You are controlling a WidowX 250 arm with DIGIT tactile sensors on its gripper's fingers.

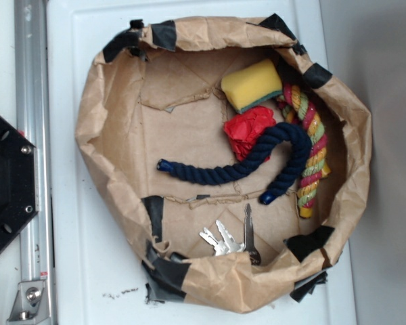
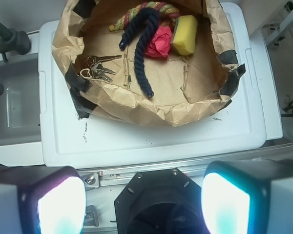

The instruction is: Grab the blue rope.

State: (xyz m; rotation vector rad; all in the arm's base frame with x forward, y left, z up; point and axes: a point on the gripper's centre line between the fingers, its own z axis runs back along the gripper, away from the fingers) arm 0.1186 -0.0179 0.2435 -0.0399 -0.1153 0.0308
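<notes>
The blue rope (image 1: 257, 164) is a thick navy twisted cord lying curved on the floor of a brown paper basket (image 1: 101, 122), its shiny blue ends at the middle and lower right. In the wrist view the blue rope (image 2: 140, 46) runs down the basket's middle, far ahead. My gripper (image 2: 144, 207) hangs well back from the basket, above the black robot base, open with nothing between its glowing fingers (image 2: 61, 207). The exterior view does not show the gripper.
Inside the paper basket (image 2: 136, 109) lie a yellow sponge (image 1: 252, 85), a red crumpled piece (image 1: 249, 128), a red-yellow-green rope (image 1: 311, 152) and keys (image 1: 230, 238). The basket sits on a white lid (image 1: 88, 271). A black base plate (image 1: 7, 183) and metal rail (image 1: 30, 101) stand at left.
</notes>
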